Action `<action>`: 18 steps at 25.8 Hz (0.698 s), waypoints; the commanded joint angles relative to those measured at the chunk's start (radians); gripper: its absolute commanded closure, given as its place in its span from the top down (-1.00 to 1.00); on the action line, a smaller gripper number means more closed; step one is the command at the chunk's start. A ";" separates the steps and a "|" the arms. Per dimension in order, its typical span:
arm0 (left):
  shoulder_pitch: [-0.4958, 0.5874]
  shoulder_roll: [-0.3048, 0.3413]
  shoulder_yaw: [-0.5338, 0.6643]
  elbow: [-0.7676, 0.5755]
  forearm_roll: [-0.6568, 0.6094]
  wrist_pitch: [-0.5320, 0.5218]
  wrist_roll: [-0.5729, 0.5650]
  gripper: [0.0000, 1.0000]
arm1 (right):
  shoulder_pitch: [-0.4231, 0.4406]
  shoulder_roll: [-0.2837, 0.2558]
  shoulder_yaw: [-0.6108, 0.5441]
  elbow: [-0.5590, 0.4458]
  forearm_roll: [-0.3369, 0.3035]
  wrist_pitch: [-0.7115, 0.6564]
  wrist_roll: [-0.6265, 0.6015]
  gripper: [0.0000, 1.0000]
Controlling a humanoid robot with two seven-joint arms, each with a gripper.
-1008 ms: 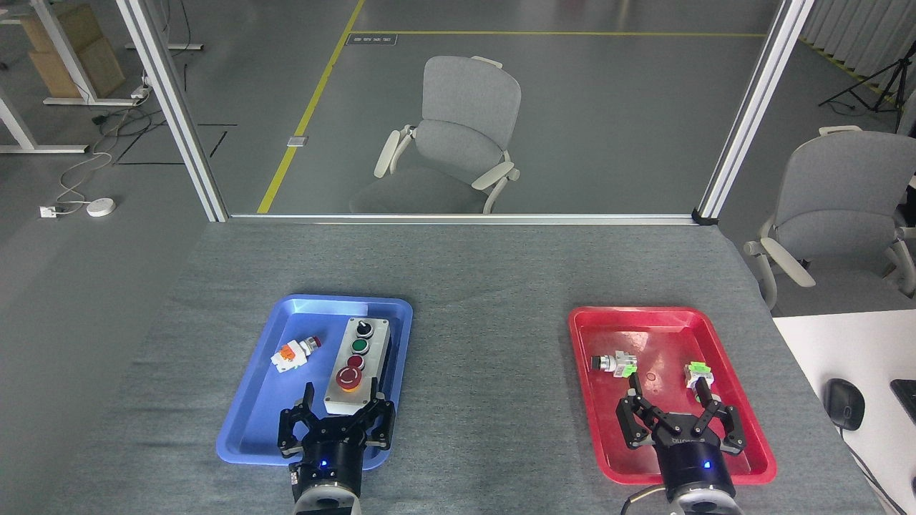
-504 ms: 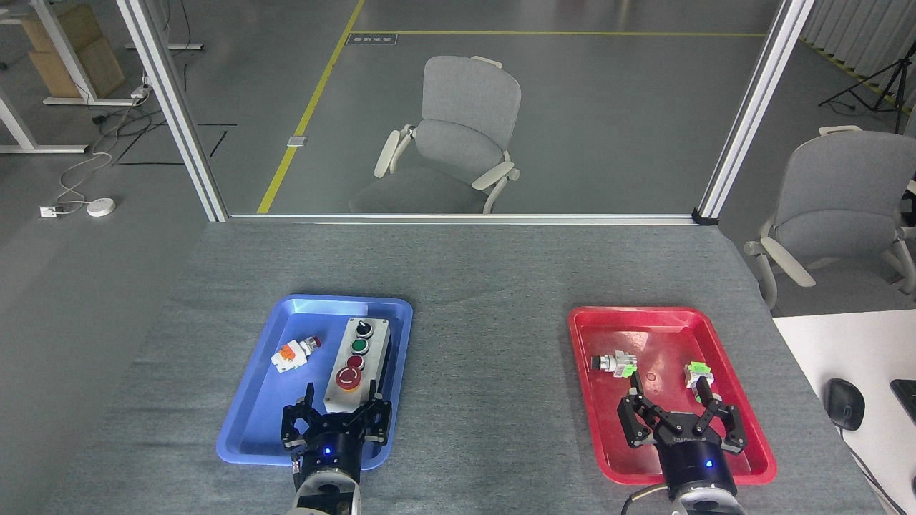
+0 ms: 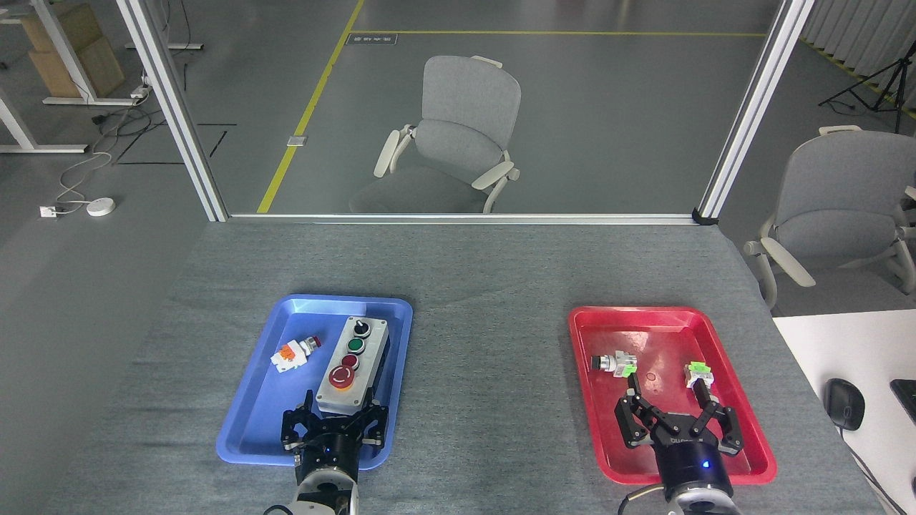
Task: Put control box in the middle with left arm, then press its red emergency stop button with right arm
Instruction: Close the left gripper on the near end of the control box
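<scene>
Lowered the open left hand (image 3: 336, 415) to the near end of the control box (image 3: 351, 365), nudged it a bit in the blue tray (image 3: 250, 422) at lower left; kept the right hand (image 3: 669, 408) open, holding nothing.

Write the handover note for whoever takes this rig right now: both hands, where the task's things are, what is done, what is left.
Left hand: open, at the near end of the oblong light-grey control box.
Right hand: open, empty, over the red plastic tray.
Box: in the blue plastic tray, beside a loose white-and-orange push button. Its big red mushroom emergency stop button sits nearest the left hand.
Done: left hand lowered to the box.
Left: grip the box, carry it to the bare grey table cloth between the trays, release, then press the stop with the right hand.
</scene>
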 commanded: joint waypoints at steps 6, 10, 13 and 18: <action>-0.054 -0.009 0.000 0.071 0.040 -0.011 0.001 0.96 | -0.001 0.005 0.002 0.001 0.001 -0.010 -0.005 0.97; -0.095 -0.014 0.000 0.120 0.055 -0.051 0.001 0.96 | -0.003 0.009 0.007 0.001 0.001 -0.011 -0.005 0.97; -0.118 -0.015 0.000 0.167 0.055 -0.077 0.001 0.90 | -0.004 0.015 0.013 0.002 0.003 -0.010 -0.003 0.97; -0.129 -0.006 0.000 0.186 0.055 -0.137 0.002 0.08 | -0.032 0.020 0.015 0.002 0.003 -0.008 0.002 0.97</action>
